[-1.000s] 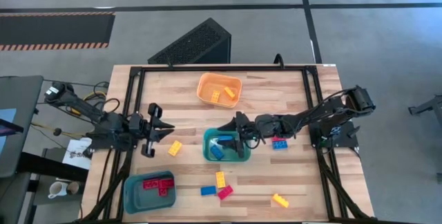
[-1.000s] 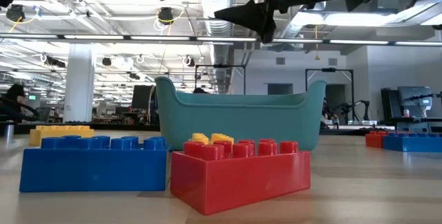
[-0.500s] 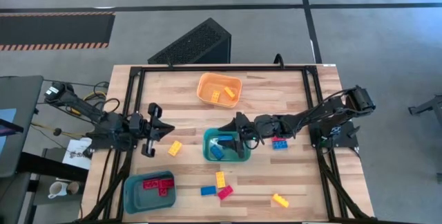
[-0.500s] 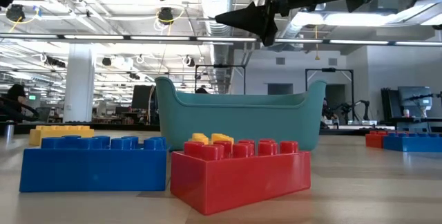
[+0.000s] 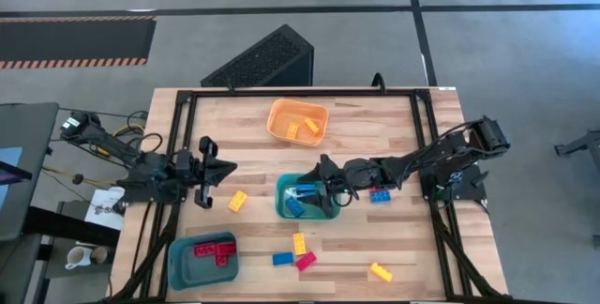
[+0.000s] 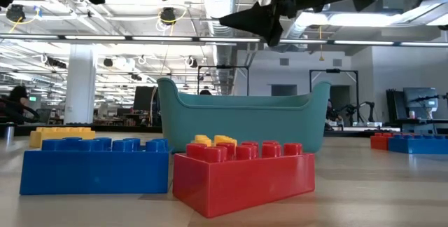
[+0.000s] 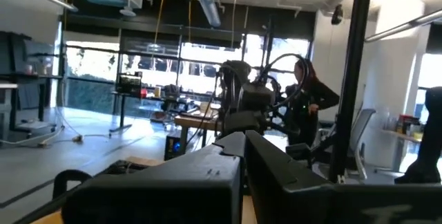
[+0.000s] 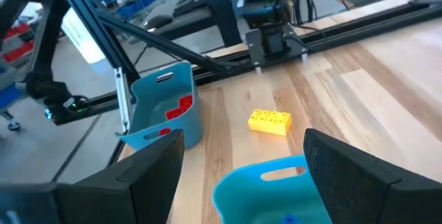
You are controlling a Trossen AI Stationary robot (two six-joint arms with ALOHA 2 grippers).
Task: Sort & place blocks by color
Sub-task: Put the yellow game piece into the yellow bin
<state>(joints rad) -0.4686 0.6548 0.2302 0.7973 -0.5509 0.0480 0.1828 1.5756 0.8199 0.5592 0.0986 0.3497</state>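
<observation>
Since a second ago, the left hand [image 5: 228,167] at the desk's [image 5: 375,126] left edge has been closed from a slight gap; nothing is held. The right hand [image 5: 312,191] is spread fully open above the teal bin [image 5: 283,208], empty, shifted slightly. Blue blocks [image 5: 294,205] lie inside; a yellow block [image 5: 238,201] lies beside the bin.

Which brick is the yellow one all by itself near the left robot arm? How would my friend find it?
Start at the teal rectangular plastic bin in the middle of the wooden table. Look just left of it, toward the left arm's shut claw: the small yellow studded plastic brick lies alone on bare wood. The other loose yellow bricks lie nearer the front edge.
</observation>
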